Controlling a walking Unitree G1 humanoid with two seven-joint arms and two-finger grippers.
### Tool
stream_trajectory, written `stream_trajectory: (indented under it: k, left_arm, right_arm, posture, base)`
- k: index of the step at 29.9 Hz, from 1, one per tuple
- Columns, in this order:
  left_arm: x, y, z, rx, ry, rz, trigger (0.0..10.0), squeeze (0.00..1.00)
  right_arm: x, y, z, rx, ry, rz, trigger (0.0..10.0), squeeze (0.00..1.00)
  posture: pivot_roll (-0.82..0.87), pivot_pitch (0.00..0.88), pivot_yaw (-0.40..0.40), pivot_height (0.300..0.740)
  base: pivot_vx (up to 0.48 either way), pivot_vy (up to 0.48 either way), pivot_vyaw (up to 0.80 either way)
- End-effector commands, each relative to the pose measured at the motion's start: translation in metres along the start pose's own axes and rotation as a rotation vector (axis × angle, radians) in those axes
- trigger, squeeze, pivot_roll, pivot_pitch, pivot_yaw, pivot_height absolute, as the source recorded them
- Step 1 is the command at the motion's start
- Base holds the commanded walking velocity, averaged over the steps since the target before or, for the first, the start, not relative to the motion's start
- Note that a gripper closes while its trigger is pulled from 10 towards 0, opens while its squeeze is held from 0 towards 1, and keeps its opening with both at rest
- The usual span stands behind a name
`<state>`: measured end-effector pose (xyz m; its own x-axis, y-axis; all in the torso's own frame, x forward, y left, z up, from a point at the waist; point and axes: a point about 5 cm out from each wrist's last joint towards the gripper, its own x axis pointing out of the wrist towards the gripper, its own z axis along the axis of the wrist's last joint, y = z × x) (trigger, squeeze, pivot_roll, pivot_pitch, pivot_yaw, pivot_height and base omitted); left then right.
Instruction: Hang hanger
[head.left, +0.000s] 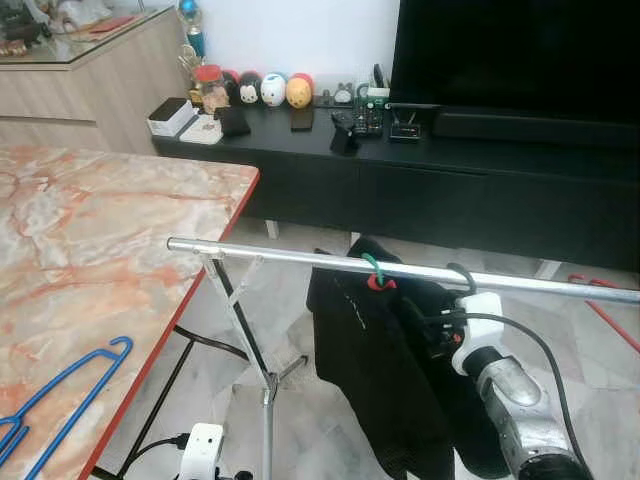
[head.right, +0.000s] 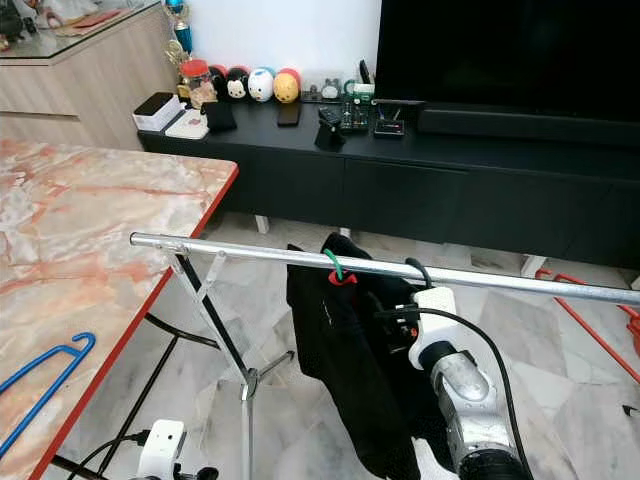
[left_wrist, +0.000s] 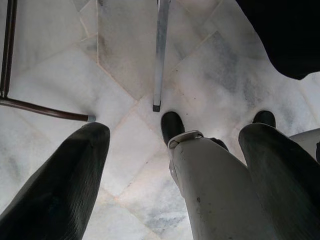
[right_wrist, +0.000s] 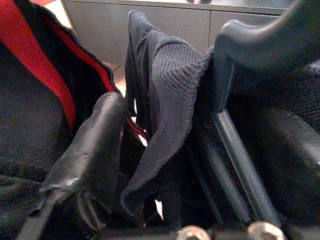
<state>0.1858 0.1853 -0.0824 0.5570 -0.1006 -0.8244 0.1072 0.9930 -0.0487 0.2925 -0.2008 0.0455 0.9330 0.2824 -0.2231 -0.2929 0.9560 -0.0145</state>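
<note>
Left eye view puts the silver rail (head.left: 300, 259) of the clothes rack straight across the middle, and a black garment (head.left: 375, 360) hangs from it on a hanger whose green hook (head.left: 371, 265) loops over the bar, a red collar piece (head.left: 379, 283) just below. A second, black hook (head.left: 464, 277) sits on the rail just toward 3 o'clock of the green one. Right gripper (right_wrist: 165, 150) comes up from 5 o'clock, buried in the cloth just under the rail. Right wrist view has its two black fingers (right_wrist: 90, 150) spread with folds of dark knit and a dark hanger arm (right_wrist: 240, 160) between them; I cannot tell whether they are pinching anything. Over at 8 o'clock, a blue hanger (head.left: 60, 385) lies flat on the marble table (head.left: 110, 230). Left gripper (left_wrist: 175, 165) hangs low, fingers wide apart, pointing at the pale floor tiles (left_wrist: 125, 65) beside the rack's leg (left_wrist: 160, 55).
</note>
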Motion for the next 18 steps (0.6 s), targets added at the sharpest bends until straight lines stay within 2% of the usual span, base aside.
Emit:
stream_trajectory:
  k: [1, 18]
  left_arm:
    - [-0.0011, 0.0021, -0.0048, 0.008, 0.017, 0.006, 10.0, 0.0]
    - [-0.0011, 0.0029, -0.0039, 0.015, 0.017, 0.007, 10.0, 0.0]
  right_arm:
    - [0.0015, -0.0001, 0.0008, 0.005, -0.007, 0.005, 0.0, 0.0]
    - [0.0027, 0.0002, -0.0036, 0.011, 0.004, 0.0, 0.0, 0.0]
  posture:
    - [-0.06, 0.015, 0.067, 0.74]
    - [-0.06, 0.013, 0.07, 0.74]
  base:
    - [0.0, 0.0, 0.0]
    - [0.0, 0.0, 0.0]
